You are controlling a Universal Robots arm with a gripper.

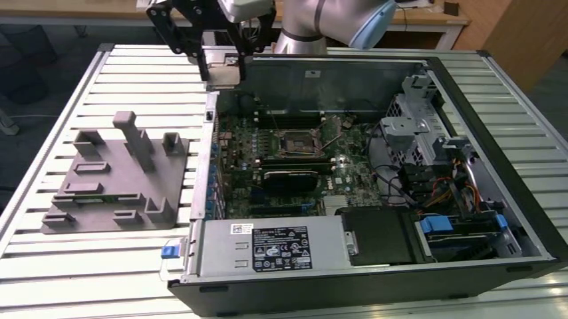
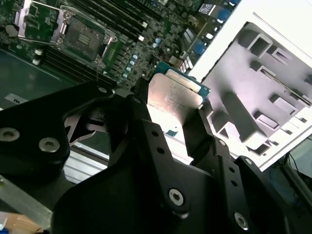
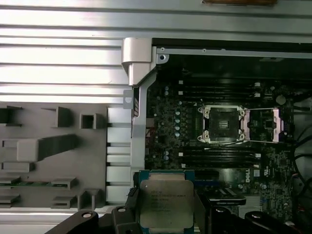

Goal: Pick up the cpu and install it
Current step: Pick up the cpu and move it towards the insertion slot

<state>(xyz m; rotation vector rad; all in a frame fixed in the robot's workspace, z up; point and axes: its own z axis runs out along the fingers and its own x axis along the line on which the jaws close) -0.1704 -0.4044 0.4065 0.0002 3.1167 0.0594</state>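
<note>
The cpu [image 1: 223, 75], a flat square chip with a silvery top and a thin green rim, hangs in the air clamped between the black fingers of my gripper [image 1: 222, 69]. In the exterior view it is above the far corner of the open computer case, on that view's left side. Both wrist views show the cpu [image 2: 174, 99] [image 3: 165, 202] held by two opposite edges, its metal face toward the cameras. The motherboard socket [image 1: 296, 141] [image 3: 222, 124] [image 2: 83, 39] lies open inside the case, its load plate [image 3: 263, 124] folded back, some way from the chip.
A grey plastic fixture block [image 1: 116, 176] [image 3: 44, 146] sits on the slatted white table [image 1: 62, 266], on the exterior view's left of the case. The case wall [image 1: 211, 133] stands between them. Memory slots, a power supply [image 1: 266, 247], drive cages and cables crowd the case interior.
</note>
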